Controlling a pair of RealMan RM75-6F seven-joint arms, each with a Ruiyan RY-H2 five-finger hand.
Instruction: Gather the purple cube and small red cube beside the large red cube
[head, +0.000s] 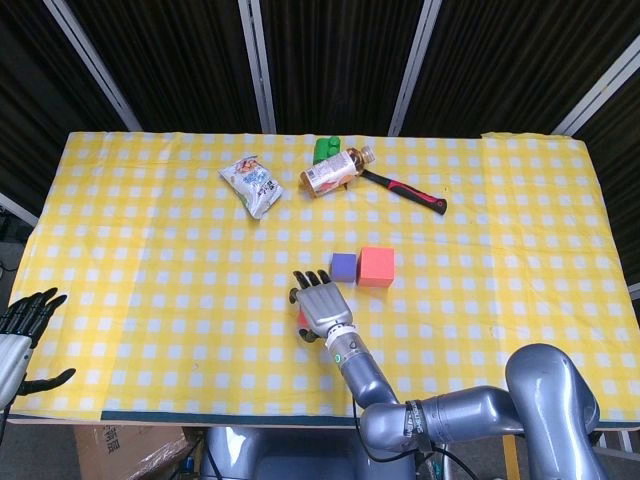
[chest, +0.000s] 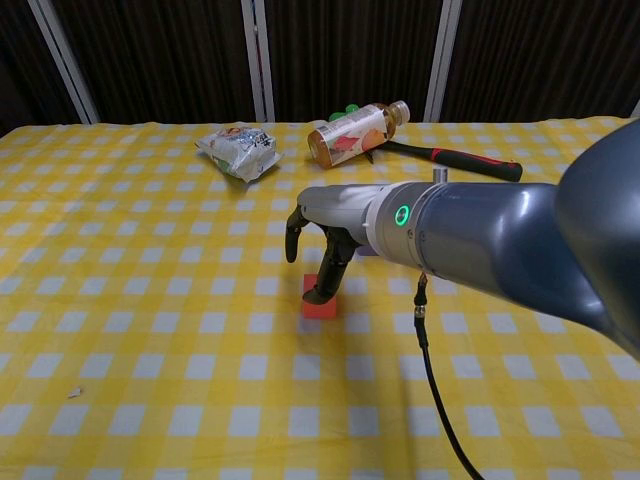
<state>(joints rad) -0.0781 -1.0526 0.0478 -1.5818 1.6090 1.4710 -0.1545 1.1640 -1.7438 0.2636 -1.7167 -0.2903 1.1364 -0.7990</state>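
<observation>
The purple cube (head: 344, 265) stands right against the left side of the large red cube (head: 376, 266) in the head view. My right arm hides both in the chest view. My right hand (head: 318, 304) (chest: 322, 250) hovers over the small red cube (chest: 320, 303), fingers spread and pointing down, with the fingertips (chest: 318, 293) at the cube's top edge and nothing held. Only a red sliver of that cube (head: 300, 322) shows beside the hand in the head view. My left hand (head: 24, 318) hangs off the table's near left corner, fingers apart and empty.
At the back of the yellow checked table (head: 150, 270) lie a snack bag (head: 252, 184) (chest: 240, 148), a bottle on its side (head: 335, 170) (chest: 355, 133), a green object (head: 325, 148) behind it and a red-handled hammer (head: 405, 190) (chest: 460, 160).
</observation>
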